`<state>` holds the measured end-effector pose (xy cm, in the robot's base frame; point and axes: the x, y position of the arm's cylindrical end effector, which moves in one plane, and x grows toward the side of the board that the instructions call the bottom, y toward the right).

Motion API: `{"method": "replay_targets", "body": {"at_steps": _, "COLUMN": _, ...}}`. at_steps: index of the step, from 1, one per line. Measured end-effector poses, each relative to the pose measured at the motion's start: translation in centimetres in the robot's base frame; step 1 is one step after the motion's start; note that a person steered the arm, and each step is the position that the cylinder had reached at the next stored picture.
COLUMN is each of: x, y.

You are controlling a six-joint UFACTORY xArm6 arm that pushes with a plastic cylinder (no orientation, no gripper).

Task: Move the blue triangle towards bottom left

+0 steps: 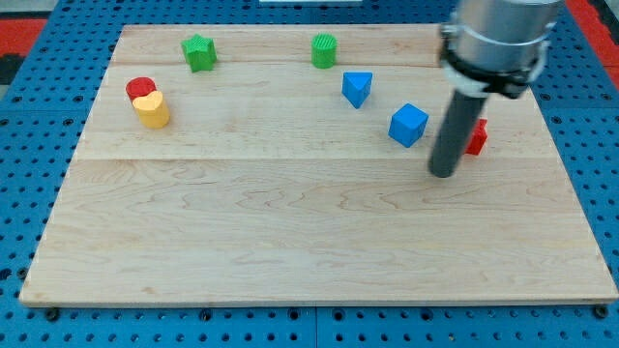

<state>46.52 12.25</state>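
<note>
1. Blue perforated metal sheeting [29, 193] surrounds a pale wooden board [290, 232] made of long planks whose grain runs from the view's left to its right; red shows beyond the blue at both top corners.
2. Taking the blue triangle block [357, 88] as landmark: it sits in the board's upper half, right of centre, with its broad flat edge toward the view's top and its narrow point toward the view's bottom, so its long axis runs roughly top to bottom.
3. A blue cube block [408, 125] lies near the triangle, to its lower right, apart from it.
4. A green ridged round block [324, 50] stands just up and left of the triangle; a green star-like block [199, 52] is well to its left, near the top edge.
5. A red round block [141, 89] and a yellow heart-like block [151, 109] touch each other far to the triangle's left.
6. My tip [443, 173] rests on the board, down and right of the triangle, past the cube, touching neither.
7. A red block [477, 136] peeks out behind the dark rod; its shape is hidden.
8. No claw exists on this arm, only the rod under a grey cylindrical housing [503, 34].
</note>
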Motion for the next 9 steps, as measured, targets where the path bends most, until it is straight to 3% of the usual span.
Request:
{"method": "replay_targets", "body": {"at_steps": 1, "x": 0.0, "y": -7.0}}
{"method": "replay_targets", "body": {"at_steps": 4, "x": -0.2, "y": -14.4}}
{"method": "replay_targets", "body": {"at_steps": 5, "x": -2.4, "y": -15.8}}
{"method": "replay_targets", "body": {"at_steps": 7, "x": -12.6, "y": -14.5}}
{"method": "replay_targets", "body": {"at_steps": 8, "x": -17.8, "y": -8.7}}
{"method": "replay_targets", "body": {"at_steps": 9, "x": -15.9, "y": -4.5}}
